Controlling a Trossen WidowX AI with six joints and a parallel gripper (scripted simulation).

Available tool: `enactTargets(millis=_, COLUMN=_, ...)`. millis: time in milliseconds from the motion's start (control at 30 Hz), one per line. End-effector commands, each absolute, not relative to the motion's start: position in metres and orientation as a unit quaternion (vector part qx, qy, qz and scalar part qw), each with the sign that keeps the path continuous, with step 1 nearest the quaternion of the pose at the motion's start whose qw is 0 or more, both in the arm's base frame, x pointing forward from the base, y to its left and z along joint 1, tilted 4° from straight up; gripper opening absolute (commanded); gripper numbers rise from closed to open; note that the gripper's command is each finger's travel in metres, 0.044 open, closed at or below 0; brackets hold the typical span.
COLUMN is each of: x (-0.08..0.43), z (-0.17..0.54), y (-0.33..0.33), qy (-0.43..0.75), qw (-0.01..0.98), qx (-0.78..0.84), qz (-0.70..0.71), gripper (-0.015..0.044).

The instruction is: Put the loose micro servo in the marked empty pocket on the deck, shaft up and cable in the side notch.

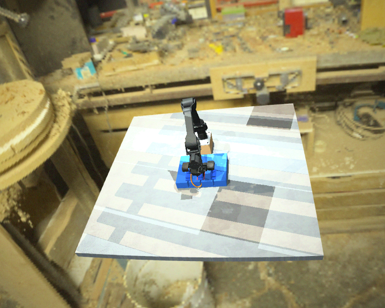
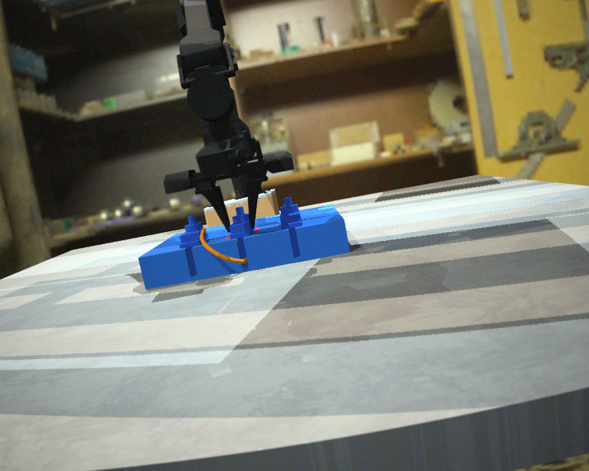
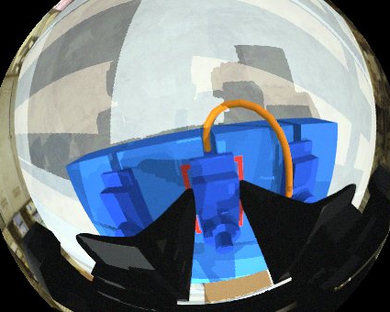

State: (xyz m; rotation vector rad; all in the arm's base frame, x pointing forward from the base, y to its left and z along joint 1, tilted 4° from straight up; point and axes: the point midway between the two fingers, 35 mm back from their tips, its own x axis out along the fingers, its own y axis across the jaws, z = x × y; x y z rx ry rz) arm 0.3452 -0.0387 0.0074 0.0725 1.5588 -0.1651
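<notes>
On the blue deck, the micro servo [image 1: 200,178] [image 2: 241,225] [image 3: 216,183] stands upright in the marked middle pocket, between the fingers of a slightly open hand [image 1: 199,173] [image 2: 241,229] [image 3: 216,190].

The deck [image 1: 223,167] [image 2: 322,235] [image 3: 154,158] rests on the patterned table [image 1: 252,225] [image 2: 411,395] [image 3: 161,69] and carries three servos in a row. Two seated servos [image 1: 213,174] [image 2: 290,217] [image 3: 305,162] flank the middle one, and its top stands about in line with theirs. Its output shaft [image 2: 239,209] [image 3: 224,240] points up, and red corner marks [image 2: 257,231] [image 3: 185,176] show around it. The body is down in the pocket; the ears appear to be at deck level, though the fingers and the blue-on-blue colouring make full contact hard to confirm.

The hand points downward, with one black finger at each side of the servo. The fingers are parted only a little, just wider than the body, and have no firm hold on it.

An orange cable [image 1: 195,184] [image 2: 218,254] [image 3: 264,115] bows out past the deck's side wall. One end meets the middle notch; the other rises near a neighbouring servo. How deeply it lies in the notch cannot be told. Behind the deck, a tan block with a white top [image 1: 206,147] [image 2: 219,217] [image 3: 239,286] is partly hidden, and from above the arm hides much of the middle servo.
</notes>
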Motion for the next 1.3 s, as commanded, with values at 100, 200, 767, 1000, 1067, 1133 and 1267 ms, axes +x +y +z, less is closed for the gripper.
enactTargets(millis=100, x=0.344, z=0.039, y=-0.037, qy=0.702, qw=0.708, qx=0.032, qz=-0.073, gripper=0.0187)
enactTargets(millis=200, x=0.341, z=0.042, y=-0.036, qy=0.702, qw=0.708, qx=0.032, qz=-0.073, gripper=0.0187)
enactTargets(millis=767, x=0.236, z=0.104, y=-0.017, qy=0.705, qw=0.705, qx=0.032, qz=-0.073, gripper=0.0440)
enactTargets(millis=1000, x=0.236, z=0.110, y=-0.016, qy=0.704, qw=0.705, qx=0.032, qz=-0.073, gripper=0.0440)
enactTargets(millis=1067, x=0.238, z=0.122, y=-0.016, qy=0.704, qw=0.706, qx=0.031, qz=-0.073, gripper=0.0440)
enactTargets(millis=1133, x=0.238, z=0.138, y=-0.015, qy=0.703, qw=0.707, qx=0.031, qz=-0.072, gripper=0.0440)
enactTargets(millis=1267, x=0.238, z=0.154, y=-0.015, qy=0.702, qw=0.707, qx=0.031, qz=-0.072, gripper=0.0440)
